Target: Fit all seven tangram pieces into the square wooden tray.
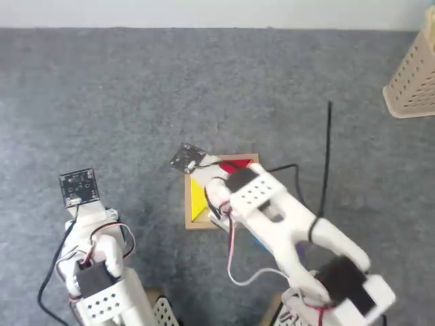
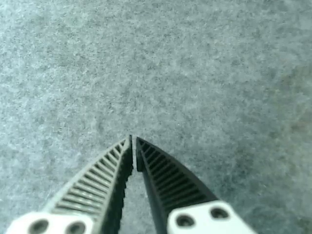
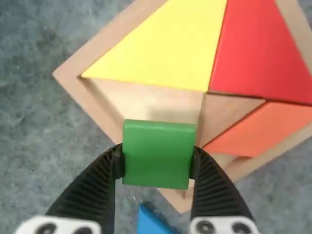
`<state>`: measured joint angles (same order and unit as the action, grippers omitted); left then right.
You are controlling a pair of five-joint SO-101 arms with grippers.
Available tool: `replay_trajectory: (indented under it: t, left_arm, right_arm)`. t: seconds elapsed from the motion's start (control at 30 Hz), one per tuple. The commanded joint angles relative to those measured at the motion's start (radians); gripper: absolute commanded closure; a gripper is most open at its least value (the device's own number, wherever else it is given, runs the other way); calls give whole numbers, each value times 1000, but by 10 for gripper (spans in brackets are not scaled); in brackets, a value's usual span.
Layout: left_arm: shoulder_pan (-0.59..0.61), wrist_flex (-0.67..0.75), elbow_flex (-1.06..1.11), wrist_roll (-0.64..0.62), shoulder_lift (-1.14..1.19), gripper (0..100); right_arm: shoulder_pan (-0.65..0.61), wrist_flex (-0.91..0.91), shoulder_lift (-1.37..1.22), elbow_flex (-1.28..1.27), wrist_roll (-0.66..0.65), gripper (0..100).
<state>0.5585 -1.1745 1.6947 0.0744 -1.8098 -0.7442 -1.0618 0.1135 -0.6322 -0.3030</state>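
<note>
I am gripping the green piece [image 3: 157,153] in my right pincer [image 3: 156,157], one finger pressing on each of its sides. I am holding it above the near corner of the square wooden tray [image 3: 87,105], over the rim and the bare wooden floor [image 3: 146,102] just inside it. The tray is lying on the grey surface [image 2: 195,63]. A yellow triangle [image 3: 165,48] is sitting in it, a red triangle [image 3: 258,53] is touching the yellow one along one edge, and an orange piece [image 3: 258,129] is lying below the red one. A blue piece [image 3: 153,222] is lying outside the tray, under my right pincer.

From above, my right arm [image 1: 285,224] is stretching over the tray [image 1: 188,204] and covering much of it, with the yellow triangle [image 1: 198,197] and a strip of red [image 1: 234,165] peeking out beside it. My left arm [image 1: 102,285] is sitting well apart from the tray. A black cable [image 1: 327,156] is running across the surface beyond the tray, and a pale slotted basket [image 1: 414,75] is standing at the far corner.

My left pincer [image 2: 132,144] is clenched on nothing, its tips meeting over bare grey surface.
</note>
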Motion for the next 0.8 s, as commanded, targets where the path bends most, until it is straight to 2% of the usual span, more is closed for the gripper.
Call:
replay_trajectory:
  t: [0.0,0.17,0.43,0.63,0.77]
  left_arm:
    - [-3,-6,-8,-15,-8,987]
    - [-3,-6,-8,-15,-8,987]
    - [-3,-6,-8,-15,-8,987]
    - [-3,-6,-8,-15,-8,987]
    - [-3,-6,-8,-15,-8,987]
  right_arm:
    - [-13,35,-22,95,-15,937]
    - [-7,39,-65,130,-14,829]
    - [5,47,-79,140,-14,818]
    - [5,39,-79,140,-15,706]
    - [7,38,-77,140,-15,702]
